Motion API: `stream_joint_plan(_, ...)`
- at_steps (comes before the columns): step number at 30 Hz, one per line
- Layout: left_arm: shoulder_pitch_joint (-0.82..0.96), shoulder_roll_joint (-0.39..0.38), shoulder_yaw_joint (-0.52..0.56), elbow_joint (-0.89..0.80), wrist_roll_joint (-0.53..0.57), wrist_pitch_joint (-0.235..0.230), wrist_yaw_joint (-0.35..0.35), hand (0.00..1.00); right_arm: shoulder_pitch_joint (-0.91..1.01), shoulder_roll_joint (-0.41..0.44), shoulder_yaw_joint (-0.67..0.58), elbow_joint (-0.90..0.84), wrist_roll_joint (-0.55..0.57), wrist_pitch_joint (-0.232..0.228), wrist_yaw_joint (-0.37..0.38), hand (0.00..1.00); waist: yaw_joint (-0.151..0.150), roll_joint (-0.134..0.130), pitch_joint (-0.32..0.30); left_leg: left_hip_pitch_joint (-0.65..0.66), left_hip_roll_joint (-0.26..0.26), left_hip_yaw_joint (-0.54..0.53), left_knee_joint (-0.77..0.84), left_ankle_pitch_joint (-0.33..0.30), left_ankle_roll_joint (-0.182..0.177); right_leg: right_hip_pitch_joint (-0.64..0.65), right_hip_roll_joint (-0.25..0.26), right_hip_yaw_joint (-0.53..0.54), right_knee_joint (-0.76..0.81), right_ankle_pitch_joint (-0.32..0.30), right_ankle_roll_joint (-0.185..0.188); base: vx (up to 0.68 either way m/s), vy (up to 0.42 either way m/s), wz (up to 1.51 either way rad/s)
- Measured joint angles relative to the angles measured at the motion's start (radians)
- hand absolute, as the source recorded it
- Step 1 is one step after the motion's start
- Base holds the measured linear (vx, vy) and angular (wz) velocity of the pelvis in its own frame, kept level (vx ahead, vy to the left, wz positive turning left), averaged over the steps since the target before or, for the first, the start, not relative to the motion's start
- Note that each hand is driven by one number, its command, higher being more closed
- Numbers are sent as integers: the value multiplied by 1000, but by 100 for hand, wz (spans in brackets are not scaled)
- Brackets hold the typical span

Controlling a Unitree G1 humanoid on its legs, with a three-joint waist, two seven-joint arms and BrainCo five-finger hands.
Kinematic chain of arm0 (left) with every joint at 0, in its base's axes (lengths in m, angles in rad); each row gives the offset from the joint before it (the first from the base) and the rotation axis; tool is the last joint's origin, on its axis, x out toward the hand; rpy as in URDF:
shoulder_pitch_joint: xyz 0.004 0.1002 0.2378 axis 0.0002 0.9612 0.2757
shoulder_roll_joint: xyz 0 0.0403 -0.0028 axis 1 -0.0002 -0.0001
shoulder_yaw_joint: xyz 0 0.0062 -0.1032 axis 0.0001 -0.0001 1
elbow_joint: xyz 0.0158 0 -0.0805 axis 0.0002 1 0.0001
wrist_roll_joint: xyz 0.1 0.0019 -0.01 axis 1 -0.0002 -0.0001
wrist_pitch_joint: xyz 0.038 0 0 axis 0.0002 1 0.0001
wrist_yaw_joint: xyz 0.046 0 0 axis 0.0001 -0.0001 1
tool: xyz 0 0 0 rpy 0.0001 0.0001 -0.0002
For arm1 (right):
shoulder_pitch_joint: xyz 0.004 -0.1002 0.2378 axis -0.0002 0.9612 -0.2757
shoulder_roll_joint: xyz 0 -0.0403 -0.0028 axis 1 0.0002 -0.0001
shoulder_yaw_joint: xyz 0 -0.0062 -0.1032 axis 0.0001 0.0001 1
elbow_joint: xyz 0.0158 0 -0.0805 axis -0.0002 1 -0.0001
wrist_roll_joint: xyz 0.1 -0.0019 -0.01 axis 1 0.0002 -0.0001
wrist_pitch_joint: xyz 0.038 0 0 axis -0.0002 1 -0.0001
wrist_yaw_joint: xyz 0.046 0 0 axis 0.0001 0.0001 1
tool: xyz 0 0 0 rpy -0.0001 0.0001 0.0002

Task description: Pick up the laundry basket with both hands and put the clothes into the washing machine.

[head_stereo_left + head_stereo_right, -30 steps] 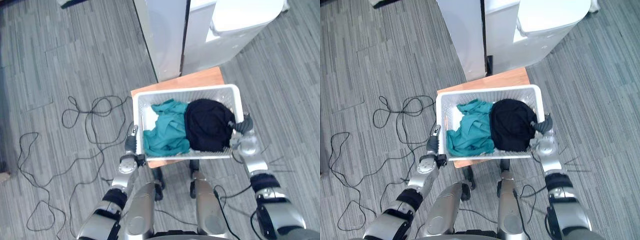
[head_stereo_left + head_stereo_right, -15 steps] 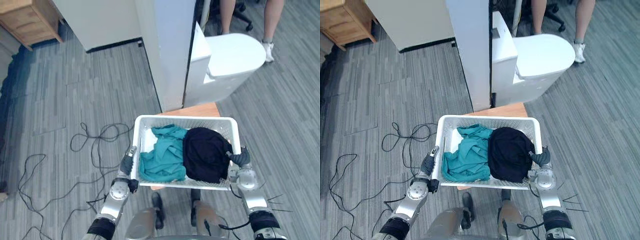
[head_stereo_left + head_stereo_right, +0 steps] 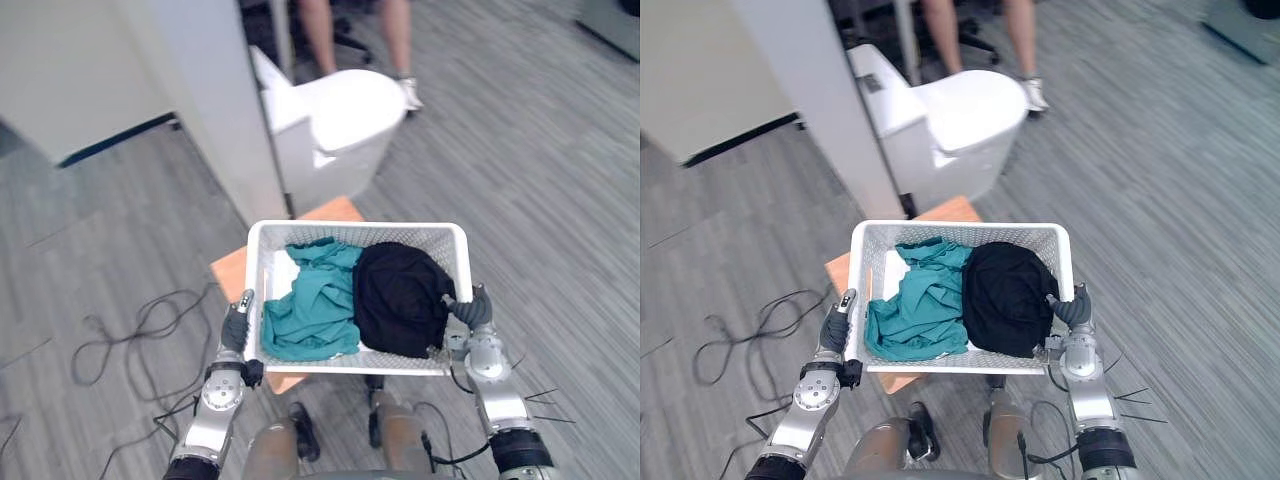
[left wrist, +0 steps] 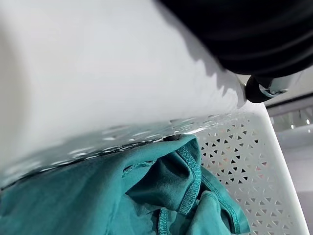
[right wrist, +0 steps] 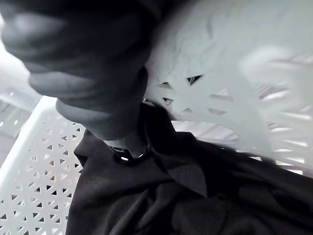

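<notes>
The white perforated laundry basket (image 3: 355,229) hangs level in front of me, held at both short ends. A teal garment (image 3: 310,310) fills its left half and a black garment (image 3: 400,295) its right half. My left hand (image 3: 234,330) grips the left end, fingers along the outer wall, and its thumb tip (image 4: 264,88) reaches over the rim. At the right end my right hand (image 3: 472,315) hooks its thumb (image 5: 122,132) over the rim above the black cloth. The white toilet stands just beyond the basket with its lid down.
A small wooden stool (image 3: 232,275) stands under the basket's left side. A tall white panel (image 3: 215,100) rises left of the toilet. A person's legs (image 3: 320,30) stand behind the toilet. Grey plank floor spreads open to the right.
The view has swung upward, bringing a person's legs into sight. The basket has risen off the stool, still held by both hands.
</notes>
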Motion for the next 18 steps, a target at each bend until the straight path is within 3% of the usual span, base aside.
stream_joint_plan(1,0,-6,12,1,-1,-1,1,100,-10,-10,13,-1,1,-5,0,100,21,27,-17,27,39,-27,-58,-25,-17,19,70,52,-101,52,27,-94,-85,-207)
stream_joint_plan(2,-14,-4,14,2,-3,-5,1,100,-18,-8,8,-3,0,-7,-6,100,22,26,-23,53,69,49,-52,-32,-28,5,45,1,8,-41,-24,-94,-122,-192)
stream_joint_plan(3,-21,-8,11,2,-11,-5,2,100,-17,-11,7,-3,1,-9,-16,100,2,21,-26,58,77,75,-34,-37,-31,1,-10,-40,142,-131,-17,14,-142,-150)
stream_joint_plan(4,-22,-9,1,3,-18,-3,4,100,-16,-18,7,-2,1,-8,-21,100,-5,13,-31,75,90,120,-20,-44,-42,24,-63,-55,203,-204,68,5,-125,-96)
stream_joint_plan(5,-22,-9,-5,4,-20,-3,6,100,-16,-23,8,-2,1,-8,-22,100,-3,11,-32,81,101,140,-4,-52,-54,41,-66,-48,192,-228,108,62,-189,-148)
stream_joint_plan(6,-26,-17,-13,12,-23,-1,20,100,-24,-38,19,2,9,-7,-21,100,8,31,-23,88,172,175,78,-83,-80,58,-7,15,137,-237,95,63,-178,-128)
stream_joint_plan(7,-23,-22,-13,17,-29,2,23,100,-21,-43,26,1,14,-3,-22,100,8,39,-24,88,203,175,112,-82,-80,64,23,30,123,-232,84,88,-245,-145)
stream_joint_plan(8,-16,-28,-14,29,-38,6,26,100,-18,-52,39,1,21,2,-21,100,8,48,-26,88,243,161,179,-76,-60,75,69,65,106,-224,62,107,-244,-138)
stream_joint_plan(9,6,-34,-14,33,-65,8,30,100,-17,-59,56,1,21,5,-21,100,19,49,-25,75,277,96,281,-57,11,102,119,122,91,-218,38,115,-235,-150)
stream_joint_plan(10,18,-40,-18,33,-73,7,33,100,-13,-66,60,-1,21,5,-21,100,26,51,-27,64,271,26,322,-56,13,113,136,149,84,-217,33,134,-155,-172)
stream_joint_plan(12,33,-62,-35,32,-88,0,45,100,-8,-91,62,-4,22,5,-22,100,30,55,-28,6,127,-230,390,-62,-6,159,178,256,42,-220,-2,133,-49,-145)
stream_joint_plan(15,40,-68,-35,31,-88,-3,46,100,11,-95,62,-36,21,6,-20,100,57,76,-30,-95,-10,-341,304,-79,-29,201,200,306,-42,-203,-30,175,64,-121)
stream_joint_plan(16,41,-67,-34,31,-88,-3,47,100,15,-96,64,-46,21,6,-19,100,62,83,-28,-117,-25,-348,261,-76,-33,213,202,306,-66,-199,-29,180,147,-95)
stream_joint_plan(17,41,-65,-33,31,-89,-3,48,100,17,-93,66,-49,22,6,-19,100,73,90,-27,-154,-56,-358,156,-61,-44,237,201,308,-112,-182,-14,198,174,-84)
stream_joint_plan(18,43,-64,-32,32,-88,-3,48,100,22,-90,67,-48,29,7,-20,100,86,96,-29,-172,-77,-370,29,22,-51,258,201,318,-146,-169,10,216,181,-83)
